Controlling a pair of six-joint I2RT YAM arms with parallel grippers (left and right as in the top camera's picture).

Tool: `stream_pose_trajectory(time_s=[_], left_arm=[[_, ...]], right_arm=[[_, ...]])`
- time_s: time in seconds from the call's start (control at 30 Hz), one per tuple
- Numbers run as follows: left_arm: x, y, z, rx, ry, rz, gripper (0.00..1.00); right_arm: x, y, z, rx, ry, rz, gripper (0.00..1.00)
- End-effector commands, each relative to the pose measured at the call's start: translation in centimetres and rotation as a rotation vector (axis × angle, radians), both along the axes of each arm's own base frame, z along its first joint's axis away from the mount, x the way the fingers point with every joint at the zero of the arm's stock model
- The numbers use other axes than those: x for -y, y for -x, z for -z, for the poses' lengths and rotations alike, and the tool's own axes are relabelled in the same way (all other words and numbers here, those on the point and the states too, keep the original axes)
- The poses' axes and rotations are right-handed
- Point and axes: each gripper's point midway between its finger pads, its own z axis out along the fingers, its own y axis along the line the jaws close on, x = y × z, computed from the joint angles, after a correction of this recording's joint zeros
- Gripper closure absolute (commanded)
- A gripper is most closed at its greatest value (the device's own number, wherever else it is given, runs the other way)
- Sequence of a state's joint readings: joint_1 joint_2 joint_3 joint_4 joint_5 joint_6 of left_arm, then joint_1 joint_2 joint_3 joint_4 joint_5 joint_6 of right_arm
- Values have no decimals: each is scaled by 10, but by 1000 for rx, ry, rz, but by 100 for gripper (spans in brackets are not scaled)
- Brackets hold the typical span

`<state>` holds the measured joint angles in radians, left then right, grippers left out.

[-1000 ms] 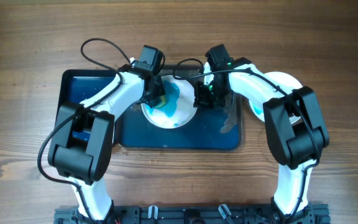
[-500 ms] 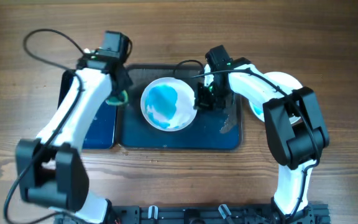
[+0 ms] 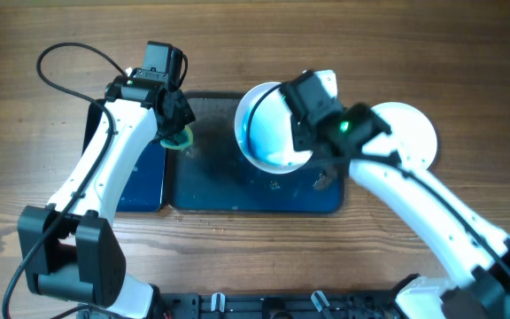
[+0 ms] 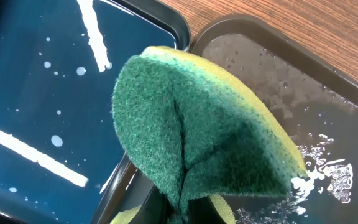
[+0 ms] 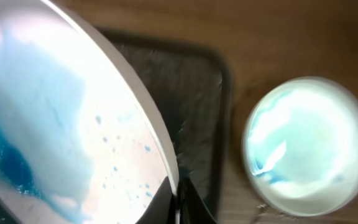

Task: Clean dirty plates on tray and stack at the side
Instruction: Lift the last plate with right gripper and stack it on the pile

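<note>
Over the wooden table's [image 3: 467, 53] wet tray [image 3: 228, 188], our left gripper [image 3: 175, 127] clamps a sponge [image 4: 191, 143], our right gripper [image 5: 179, 202] a plate [image 3: 268, 133].

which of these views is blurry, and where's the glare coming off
Right wrist: soft in the background, with the held plate fairly sharp and the plate on the table smeared. Left wrist: sharp on the sponge, with white light streaks glaring on the blue tray and wet glints on the dark tray. Overhead: even light, fairly crisp, no strong glare.
</note>
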<state>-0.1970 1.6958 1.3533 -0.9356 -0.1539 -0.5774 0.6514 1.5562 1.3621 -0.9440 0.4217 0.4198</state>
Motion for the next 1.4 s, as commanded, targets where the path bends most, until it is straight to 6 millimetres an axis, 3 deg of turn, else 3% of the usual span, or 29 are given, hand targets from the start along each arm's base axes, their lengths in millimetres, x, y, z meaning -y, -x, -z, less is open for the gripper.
stream_pose_trajectory(time_s=[0.0,0.33,0.57,0.67,0.8,0.87,0.93,1.07,1.17,1.23,1.3,1.37], left_arm=[[4,-2,0,0,6,26,96],[3,-2,0,0,5,28,96],[3,-2,0,0,5,28,96],[3,-2,0,0,5,28,96],[3,-2,0,-1,4,28,96],[3,-1,0,-3,4,28,96],[3,-1,0,-4,4,28,96],[3,-1,0,-4,4,28,96],[3,-1,0,-4,4,28,96],[3,-1,0,-4,4,28,96],[3,-1,0,-4,4,28,96],[3,-1,0,-4,4,28,96]], right_arm=[[18,5,-46,233,297,24,96],[-11,45,-131,689,630,25,96],[-19,48,-143,741,664,20,96],[-31,44,-120,650,543,-32,96],[-52,40,-45,279,135,-72,96],[-51,36,-24,128,1,-60,96],[-36,24,-9,-10,-139,-10,96],[6,-1,0,-169,-370,61,96],[74,-19,3,-189,-451,258,96],[140,-23,8,-166,-407,449,96],[187,-19,15,-167,-370,585,95],[217,-14,26,-190,-356,676,96]])
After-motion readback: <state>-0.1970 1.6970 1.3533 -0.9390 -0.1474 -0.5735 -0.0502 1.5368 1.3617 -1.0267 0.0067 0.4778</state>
